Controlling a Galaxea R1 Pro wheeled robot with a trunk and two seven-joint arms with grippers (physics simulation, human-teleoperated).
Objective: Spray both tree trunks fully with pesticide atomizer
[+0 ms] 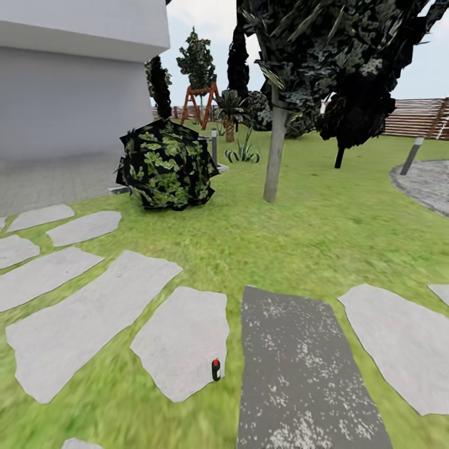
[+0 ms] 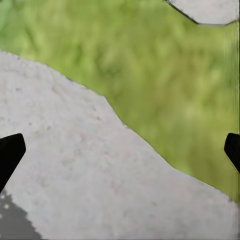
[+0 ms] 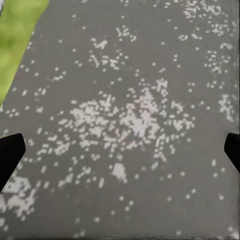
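No readable text, labels, brands, numbers or signs anywhere. Atomizer (image 1: 216, 369) on paving slab (image 1: 184, 340): too small to tell any marking.

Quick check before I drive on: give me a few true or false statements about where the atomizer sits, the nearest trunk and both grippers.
1. The atomizer stands on a pale stepping stone. True.
2. The atomizer lies on the dark speckled slab. False: it is beside that slab, on the pale stone.
3. The left gripper is shut on the atomizer. False: open, over stone and grass.
4. The right gripper is open over the dark slab. True.
5. The pale tree trunk rises from grass. True.
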